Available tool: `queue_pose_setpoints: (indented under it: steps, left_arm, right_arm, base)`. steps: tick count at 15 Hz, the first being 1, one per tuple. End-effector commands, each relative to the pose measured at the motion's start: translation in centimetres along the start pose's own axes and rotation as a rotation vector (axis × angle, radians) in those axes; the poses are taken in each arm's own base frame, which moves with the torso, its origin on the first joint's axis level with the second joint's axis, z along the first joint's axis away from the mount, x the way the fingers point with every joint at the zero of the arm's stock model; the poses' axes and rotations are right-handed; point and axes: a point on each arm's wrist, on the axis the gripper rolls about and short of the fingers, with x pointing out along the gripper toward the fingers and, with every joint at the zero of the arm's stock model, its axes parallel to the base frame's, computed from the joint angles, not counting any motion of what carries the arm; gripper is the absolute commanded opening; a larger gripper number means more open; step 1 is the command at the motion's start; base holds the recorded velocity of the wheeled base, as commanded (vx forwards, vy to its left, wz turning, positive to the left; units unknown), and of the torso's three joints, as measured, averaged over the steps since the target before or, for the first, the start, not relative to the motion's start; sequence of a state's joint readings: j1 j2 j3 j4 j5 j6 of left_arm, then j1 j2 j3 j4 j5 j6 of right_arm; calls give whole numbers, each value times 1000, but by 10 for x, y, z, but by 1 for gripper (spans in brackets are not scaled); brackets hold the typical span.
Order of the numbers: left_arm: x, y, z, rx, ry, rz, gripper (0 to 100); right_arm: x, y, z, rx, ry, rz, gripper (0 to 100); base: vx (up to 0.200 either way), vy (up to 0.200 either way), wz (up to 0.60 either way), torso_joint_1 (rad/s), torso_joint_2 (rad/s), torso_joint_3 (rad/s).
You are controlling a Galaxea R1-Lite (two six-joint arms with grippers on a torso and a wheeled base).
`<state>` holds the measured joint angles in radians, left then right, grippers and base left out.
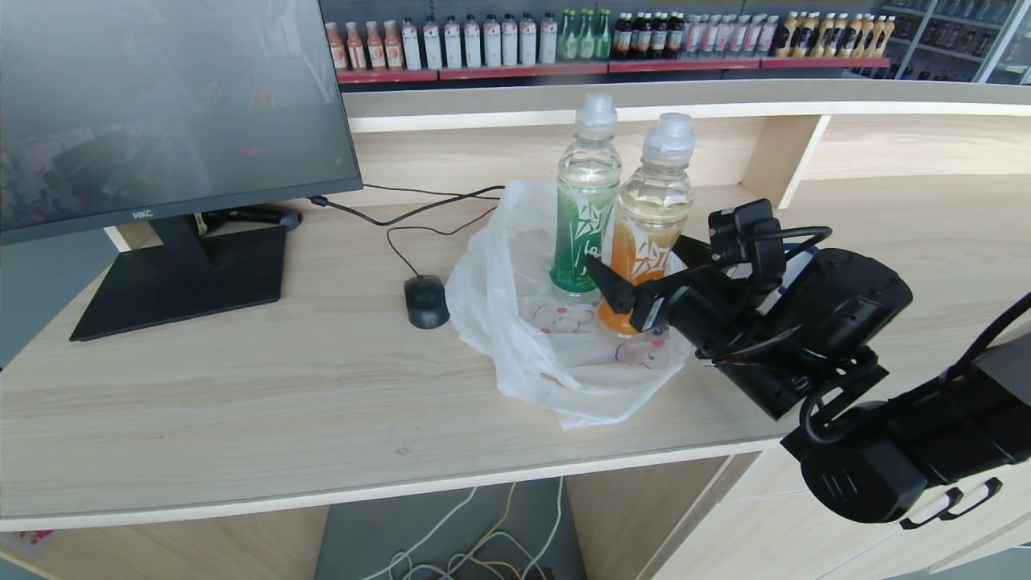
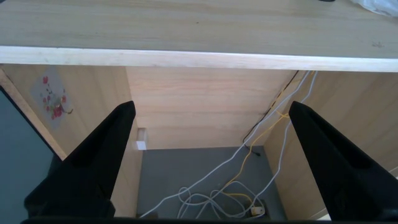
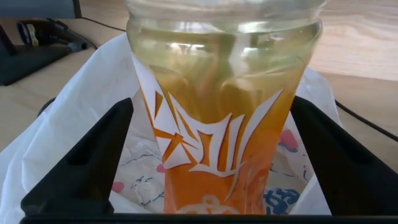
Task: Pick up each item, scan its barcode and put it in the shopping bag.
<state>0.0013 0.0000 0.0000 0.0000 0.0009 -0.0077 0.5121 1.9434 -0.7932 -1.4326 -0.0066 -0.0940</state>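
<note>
Head view puts the right claw (image 1: 640,256) open astride the upright orange bottle (image 1: 652,201), standing in the bag (image 1: 491,306) on the table (image 1: 242,387) beside the green bottle (image 1: 584,217), so a straight pull back should clear it.

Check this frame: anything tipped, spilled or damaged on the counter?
Nothing stands out. The green-label bottle and the orange-label bottle stand upright and capped on the shopping bag; no spill shows on the counter.

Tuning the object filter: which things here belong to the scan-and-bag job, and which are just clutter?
Job: orange-label bottle, green-label bottle, shopping bag, right gripper with fingers either side of the orange-label bottle.
Clutter: monitor, mouse, shelf bottles behind.
</note>
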Motion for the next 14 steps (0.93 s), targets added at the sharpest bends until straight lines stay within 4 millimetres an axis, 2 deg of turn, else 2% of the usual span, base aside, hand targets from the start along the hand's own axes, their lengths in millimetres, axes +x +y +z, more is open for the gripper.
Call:
queue_pose_setpoints:
  steps: [1,3,6,8,11,14]
  left_arm:
    - [0,0,0,0,0,-1,100]
    - [0,0,0,-2,0,-1,100]
    - [0,0,0,-2,0,1,100]
    - [0,0,0,-2,0,-1,100]
    - [0,0,0,0,0,1,100]
    - [0,0,0,-2,0,-1,100]
  right_arm:
    - [-7,-1,12,-13,-22,2,100]
    - [-11,-1,15,-14,-23,1,100]
    - [-50,-3,39,-30,-29,2,100]
    - [-74,-3,48,-34,-25,4,100]
    - [-143,-6,68,-35,-41,-3,100]
    - [-221,-9,71,-19,-55,-16,100]
  base:
    - [0,0,0,0,0,0]
    - [0,0,0,0,0,0]
    - [0,0,0,0,0,0]
    - [0,0,0,0,0,0]
    - [0,0,0,0,0,0]
    - [0,0,0,0,0,0]
